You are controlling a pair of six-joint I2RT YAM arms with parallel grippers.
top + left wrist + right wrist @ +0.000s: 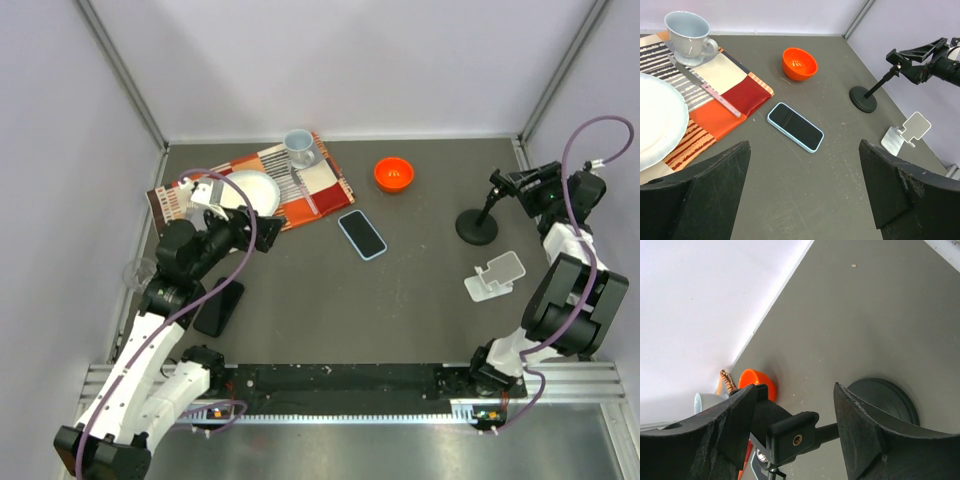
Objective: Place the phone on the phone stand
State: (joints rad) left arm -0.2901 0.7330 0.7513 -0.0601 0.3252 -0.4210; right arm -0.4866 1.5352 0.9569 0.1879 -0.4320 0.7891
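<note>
Glossy glass-faced phone (pixel 795 126), matt grey table (pixel 805 190), woven cloth placemat (pixel 715 100)

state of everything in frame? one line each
Blue-cased phone: flat on the table, screen up and dark.
Phone stand: upright, empty.
Left gripper: open, empty.
Right gripper: open, near clamp of black mount.
Orange bowl: upright, empty.
Cup: upright.
Plate: empty, on the placemat.
</note>
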